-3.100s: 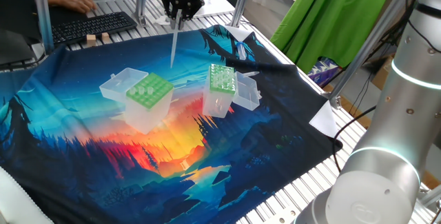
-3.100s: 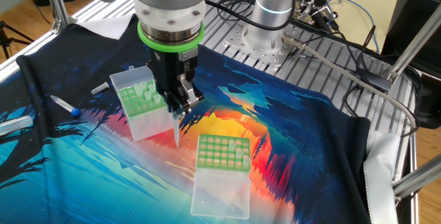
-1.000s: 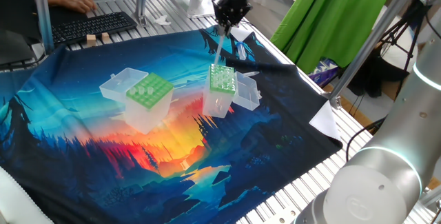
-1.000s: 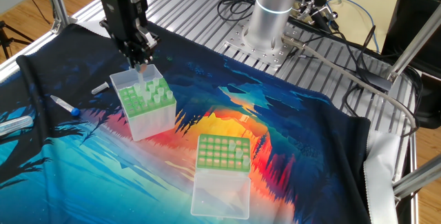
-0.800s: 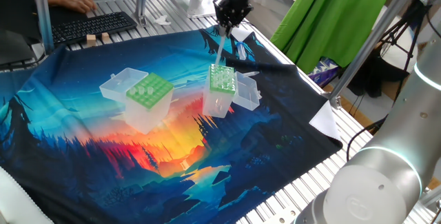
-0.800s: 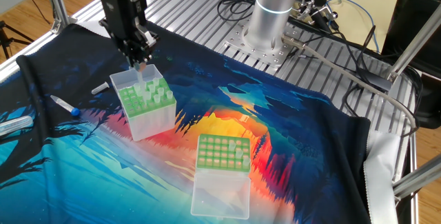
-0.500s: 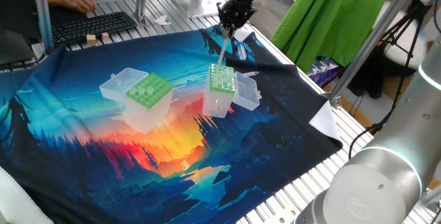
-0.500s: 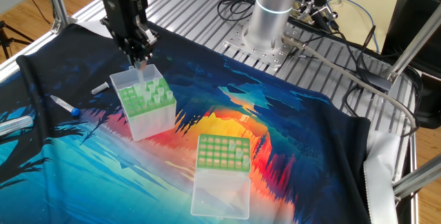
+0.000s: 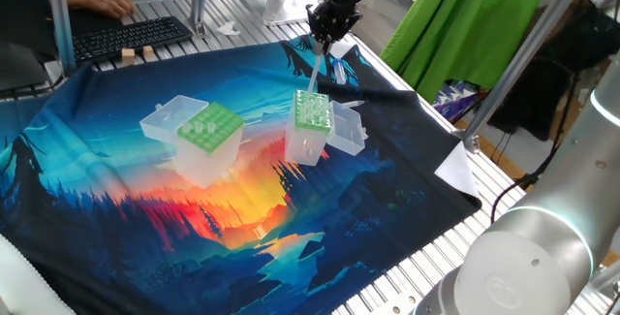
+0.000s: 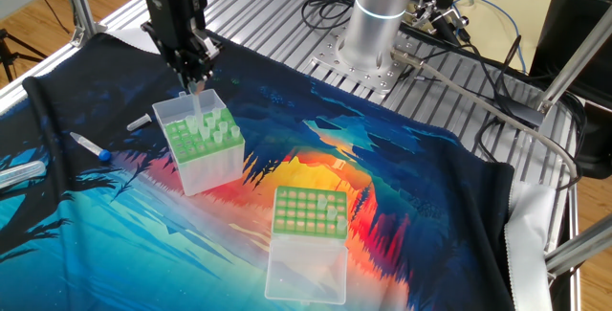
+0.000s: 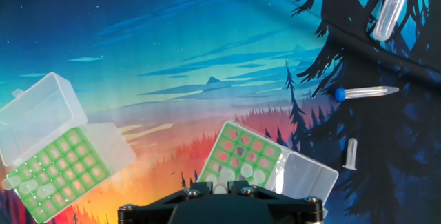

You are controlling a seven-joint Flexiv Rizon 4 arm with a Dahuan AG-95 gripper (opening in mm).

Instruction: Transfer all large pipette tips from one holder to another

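My gripper [image 9: 324, 36] is shut on a large pipette tip [image 9: 314, 63], which hangs upright right over the narrower light-green box, another [image 9: 312, 111]. From the other side, the gripper [image 10: 194, 83] holds the tip [image 10: 196, 108] with its point at this box's top plate [image 10: 184, 141], where several tips stand. I cannot tell if the point is in a hole. In the hand view the gripper [image 11: 219, 188] looks down on this box [image 11: 238, 151]. One holder [image 9: 208, 129], light green, stands apart [image 10: 304, 211] with a few tips at one edge.
Both boxes have clear lids folded open [image 10: 306, 275] [image 9: 347, 133]. Blue-capped tubes [image 11: 365, 93] [image 11: 389, 7] and a small loose cone [image 11: 350, 154] lie on the cloth beyond the narrower box. A keyboard [image 9: 131, 36] and a person's hand [image 9: 102, 0] are at the table's far end.
About three seconds ago the gripper carried the tip between the two boxes; now it is over the narrower box. In the last second it only shifted slightly, still shut on the tip.
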